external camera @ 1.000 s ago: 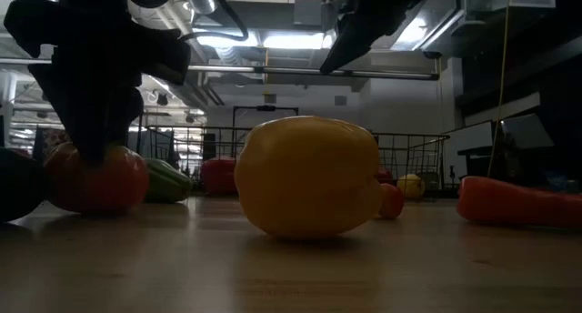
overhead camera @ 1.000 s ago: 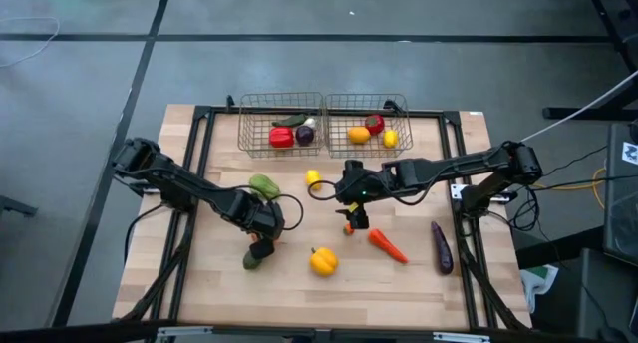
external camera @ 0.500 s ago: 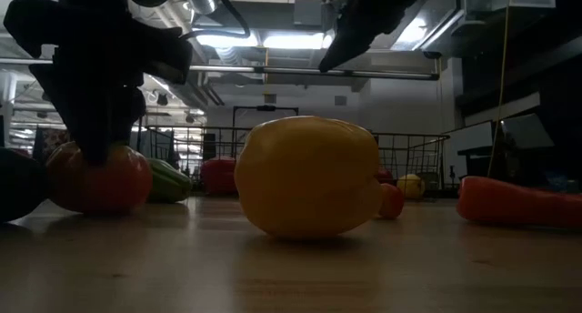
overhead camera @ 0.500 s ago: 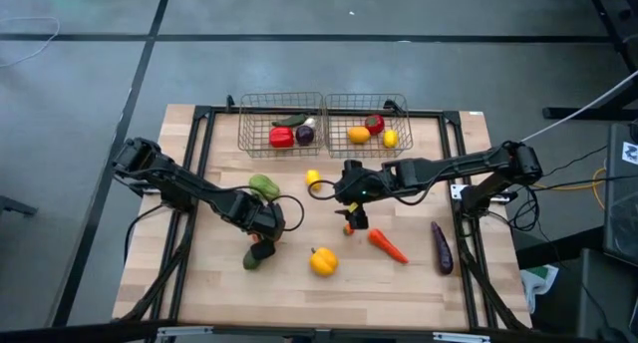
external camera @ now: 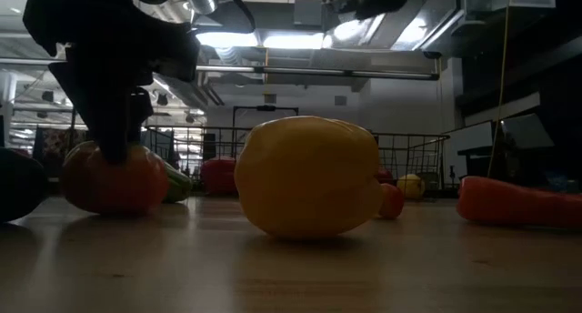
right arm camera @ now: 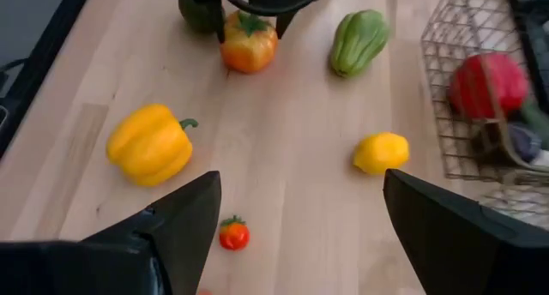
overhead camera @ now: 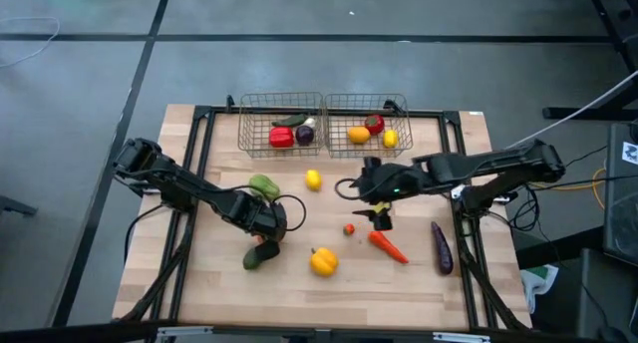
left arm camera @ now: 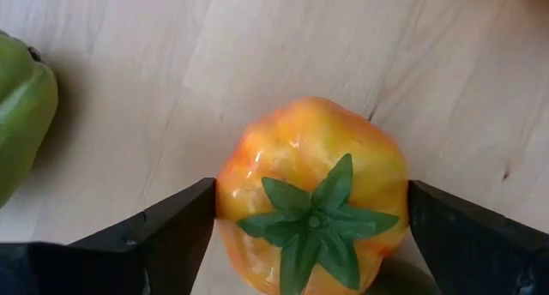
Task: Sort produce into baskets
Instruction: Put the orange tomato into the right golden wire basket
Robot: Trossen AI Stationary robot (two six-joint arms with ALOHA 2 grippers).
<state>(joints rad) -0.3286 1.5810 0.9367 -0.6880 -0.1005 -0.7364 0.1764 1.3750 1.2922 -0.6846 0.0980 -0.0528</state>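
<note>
While the left gripper (left arm camera: 310,235) straddles the tomato (left arm camera: 313,196), jaws wide, apparently unclamped, closing comes next.

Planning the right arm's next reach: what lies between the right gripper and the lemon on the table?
Only bare wood between right gripper and lemon; the high view shows it.

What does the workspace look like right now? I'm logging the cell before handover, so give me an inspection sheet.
Surface: wooden table, produce scattered.
Job's things: left basket and right basket each hold several pieces; yellow pepper, carrot, eggplant, lemon, cherry tomato, green pepper loose.
Clutter: nothing seen.
Grippers: left gripper fingers straddle orange tomato; right gripper open, raised, empty.
Cables: black loops beside both wrists.
Surroundings: grey floor.
</note>
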